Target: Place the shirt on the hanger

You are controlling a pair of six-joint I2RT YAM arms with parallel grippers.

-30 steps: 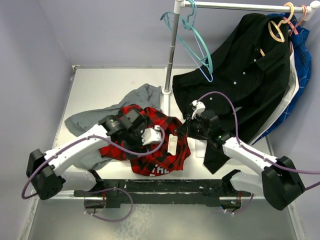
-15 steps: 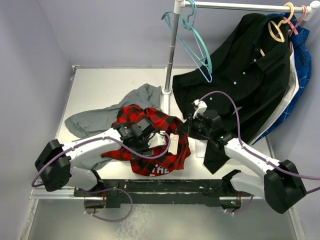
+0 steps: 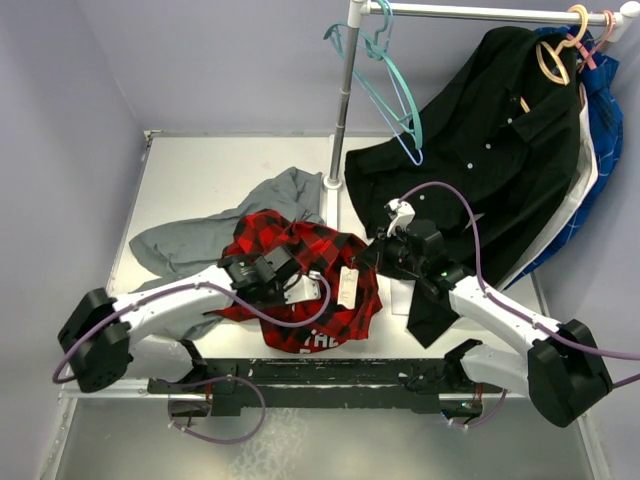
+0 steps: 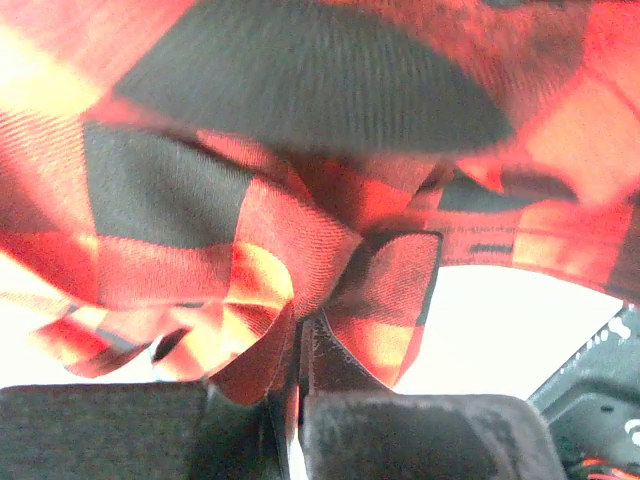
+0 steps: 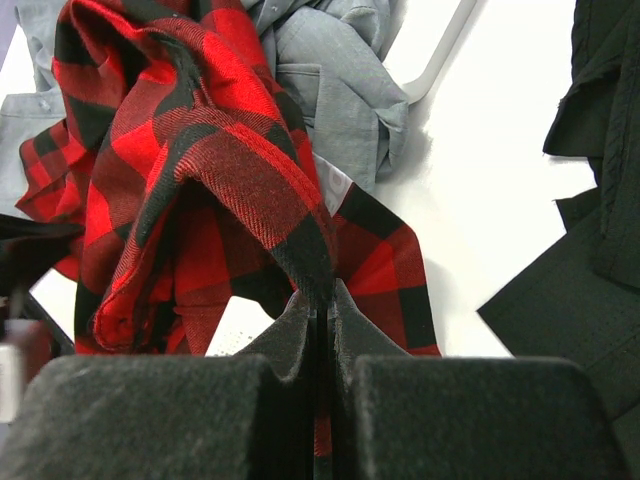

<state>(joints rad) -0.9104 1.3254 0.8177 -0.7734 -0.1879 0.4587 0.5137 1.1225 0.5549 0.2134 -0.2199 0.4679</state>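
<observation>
The red-and-black plaid shirt [image 3: 320, 262] lies crumpled on the table between my two arms, with white letters showing at its near edge. My left gripper [image 3: 303, 287] is shut on a fold of the shirt [image 4: 300, 230] at its near left side, and the cloth bunches right at the gripper [image 4: 300, 330]. My right gripper [image 3: 366, 259] is shut on a ridge of the shirt [image 5: 200, 170] at its right edge; the fabric rises from the gripper [image 5: 322, 300]. The pale blue hanger [image 3: 410, 140] hangs from the rail at the back, beside a teal one.
A grey shirt [image 3: 180, 245] lies under and left of the plaid one. A black button-up shirt [image 3: 480, 150] hangs from the rail on the right and drapes onto the table. The rack pole [image 3: 345, 100] stands behind the shirts. Blue garments hang at the far right.
My left gripper, open a second ago over the plaid shirt, has dropped into the cloth and shut on a fold. The right arm has held still, shut on the shirt.
</observation>
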